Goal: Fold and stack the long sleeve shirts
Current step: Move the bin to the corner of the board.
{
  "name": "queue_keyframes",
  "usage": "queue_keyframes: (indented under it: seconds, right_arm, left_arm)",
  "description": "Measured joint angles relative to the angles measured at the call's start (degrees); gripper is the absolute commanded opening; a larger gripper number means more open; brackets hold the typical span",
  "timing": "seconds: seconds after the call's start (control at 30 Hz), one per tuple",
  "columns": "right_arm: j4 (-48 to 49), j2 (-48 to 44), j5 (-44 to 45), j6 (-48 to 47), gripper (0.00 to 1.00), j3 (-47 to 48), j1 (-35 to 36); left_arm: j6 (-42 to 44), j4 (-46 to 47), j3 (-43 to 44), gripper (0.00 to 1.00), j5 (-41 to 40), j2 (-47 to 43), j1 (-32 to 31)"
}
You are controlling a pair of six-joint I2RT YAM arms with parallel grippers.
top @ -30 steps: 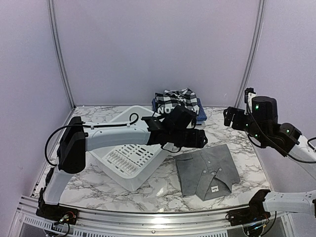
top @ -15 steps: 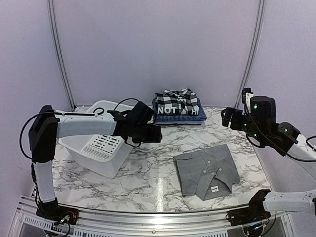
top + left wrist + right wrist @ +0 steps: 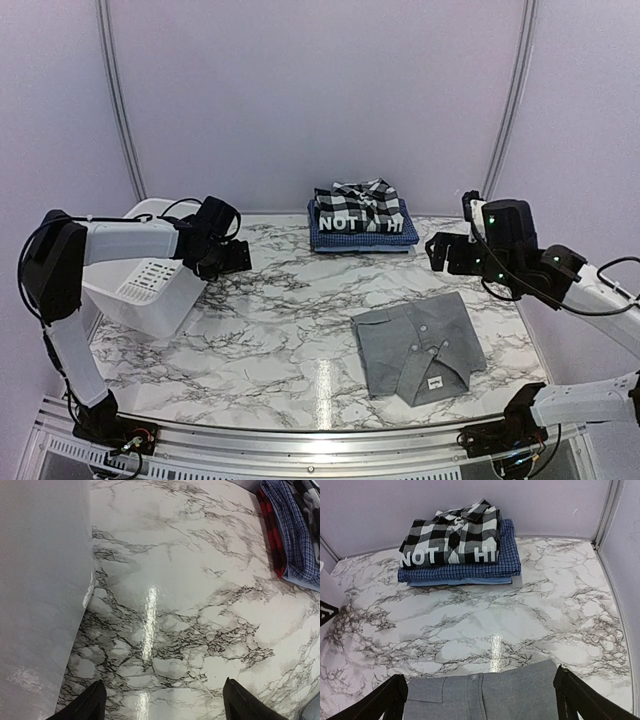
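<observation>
White arm links, black joint housings, looping black cables, green lights on the right wrist.

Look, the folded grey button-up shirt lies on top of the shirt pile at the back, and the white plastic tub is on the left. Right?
Not quite. The top view shows the folded grey button-up shirt alone on the marble table, in front of the shirt pile. The white plastic tub is on the left.
</observation>
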Motion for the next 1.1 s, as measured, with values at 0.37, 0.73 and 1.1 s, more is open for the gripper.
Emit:
queue_keyframes:
  seconds: [0.37,0.73,1.1]
  right_arm:
    - [-3.8,3.6,-9.1,0.6,0.98,-5.1,1.7]
    - [-9.3,3.3,-11.1,8.0,0.96,-10.3,14.7]
    - [-17.5,-0.4,-11.1,19.8,0.83,-14.9,29.7]
  left_arm:
    - [1.0,0.4,0.5,0.84,1.4,0.0,4.5]
    - [2.4,1.3,3.3,0.88,4.3,0.1,6.8]
    - [6.3,4.7,3.5,0.89,8.8,-1.7,1.5]
